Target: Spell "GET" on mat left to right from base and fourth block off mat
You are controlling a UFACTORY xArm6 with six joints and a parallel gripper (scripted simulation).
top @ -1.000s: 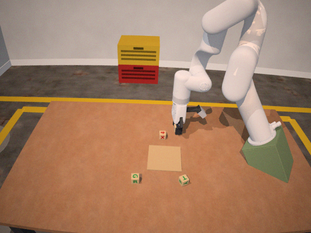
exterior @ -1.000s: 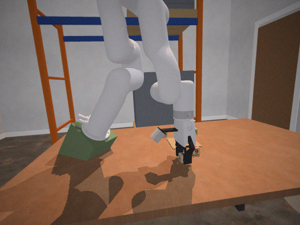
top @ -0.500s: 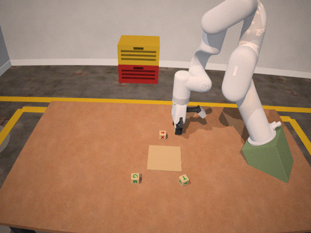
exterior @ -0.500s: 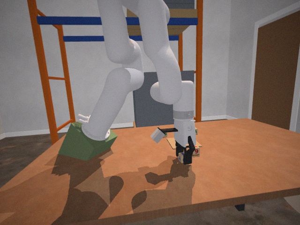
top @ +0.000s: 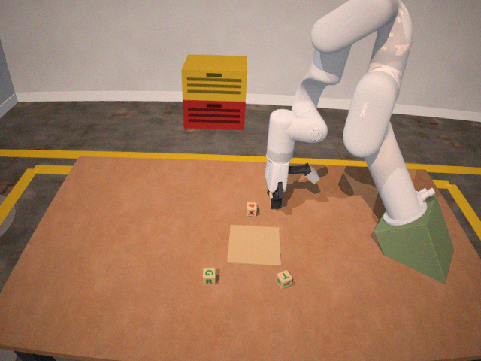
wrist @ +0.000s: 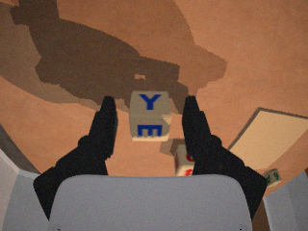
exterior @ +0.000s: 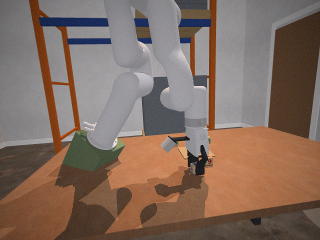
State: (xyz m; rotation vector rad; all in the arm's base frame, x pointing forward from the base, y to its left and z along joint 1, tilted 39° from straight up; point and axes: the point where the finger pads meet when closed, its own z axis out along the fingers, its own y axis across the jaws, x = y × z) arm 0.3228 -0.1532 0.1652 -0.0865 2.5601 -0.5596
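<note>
Blue letters mark the E block (wrist: 149,115), which sits on the table (top: 116,233) between the gripper (wrist: 150,119)'s wide jaws, not yet clamped, behind the mat (top: 254,244). Pickup is judged in hand; closing, lifting and turning are called for. The letters are shown only at the wrist; G (top: 209,275) and T (top: 284,278) only from above.

The claw (wrist: 149,122) straddles the E block (wrist: 149,115) with a gap on each side between block and fingers. The X block (top: 251,208) stands just beside, toward the mat (top: 254,244), crowding that side. Behind the claw the counter (top: 116,217) lies open. The G block (top: 209,275) and T block (top: 284,278) sit well apart, seemingly past the mat's near edge.
</note>
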